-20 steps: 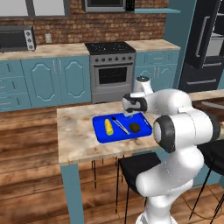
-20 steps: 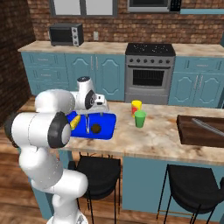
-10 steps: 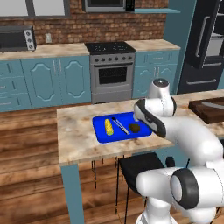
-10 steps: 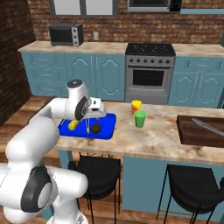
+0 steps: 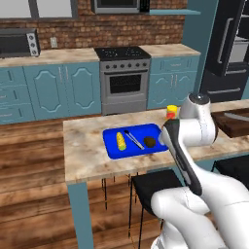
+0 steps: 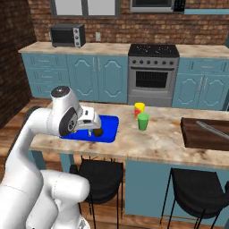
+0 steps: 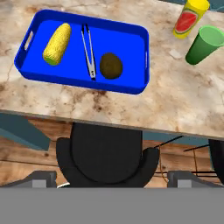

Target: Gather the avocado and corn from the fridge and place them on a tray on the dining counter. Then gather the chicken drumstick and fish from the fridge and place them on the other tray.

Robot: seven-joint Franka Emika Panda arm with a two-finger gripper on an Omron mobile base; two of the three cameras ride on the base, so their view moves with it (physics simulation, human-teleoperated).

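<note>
Corn (image 7: pixel 57 43) and avocado (image 7: pixel 110 65) lie on the blue tray (image 7: pixel 131 87); tool spread wide, empty. Next, the likely slippery fish: grip mid-body.

The corn (image 7: pixel 57 43), a short yellow cob, lies flat at one end of the blue tray (image 7: pixel 131 27) on the dining counter (image 7: pixel 183 105). The avocado (image 7: pixel 110 65), a small dark brownish ball, sits in the same tray, apart from the corn. Farther along the counter lies the dark wooden tray (image 6: pixel 197 136), with a slim grey utensil (image 6: pixel 213 130) on it.
</note>
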